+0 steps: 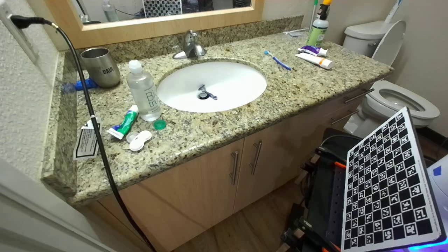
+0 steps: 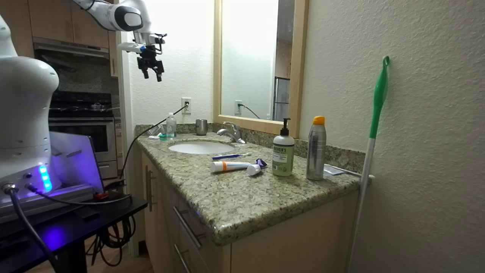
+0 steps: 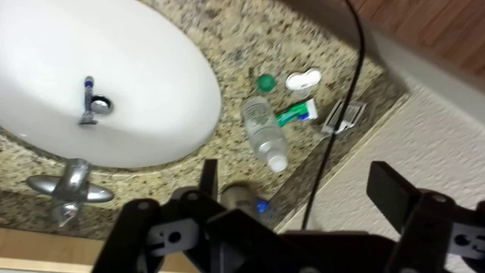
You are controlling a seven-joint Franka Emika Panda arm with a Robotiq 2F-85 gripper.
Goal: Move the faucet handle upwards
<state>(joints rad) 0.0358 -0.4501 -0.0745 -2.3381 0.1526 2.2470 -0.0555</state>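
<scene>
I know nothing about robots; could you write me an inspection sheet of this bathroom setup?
Surface: speckled counter around a white oval sink
Job's things: faucet handle atop the chrome faucet, not being held
Clutter: razor in the sink; clear bottle, metal cup and toothbrush on the counter
Gripper: open, raised well above the counter, holding nothing
Cables: black cord plugged into the wall outlet, running down past the counter's front edge
Surroundings: mirror behind the faucet, toilet past the counter's end
</scene>
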